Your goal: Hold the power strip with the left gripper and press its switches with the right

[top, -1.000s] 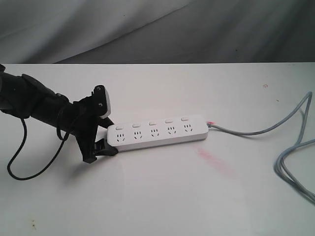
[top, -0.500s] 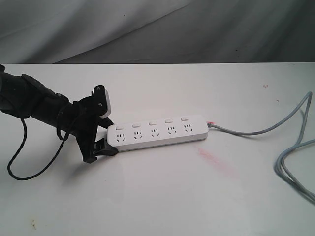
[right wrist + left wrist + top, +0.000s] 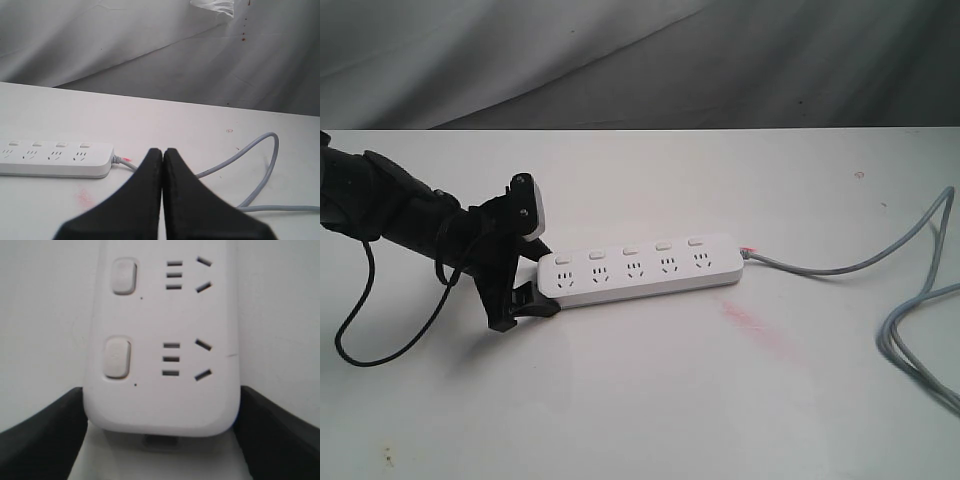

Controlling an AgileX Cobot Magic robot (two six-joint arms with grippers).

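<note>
The left hand apparently clamps the power strip at centre-left; the right hand, clenched empty, should press switches straight down.

No visible change at all.

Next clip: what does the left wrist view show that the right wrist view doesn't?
Only the left wrist view: the left end effector with a finger against each side of the power strip at its rounded end, and two switches close up.
Only the right wrist view: the right end effector, shut, holding nothing and apart from the strip; the grey cord; a pink smear; the draped grey backdrop.
Both: the power strip lying on the white table.
</note>
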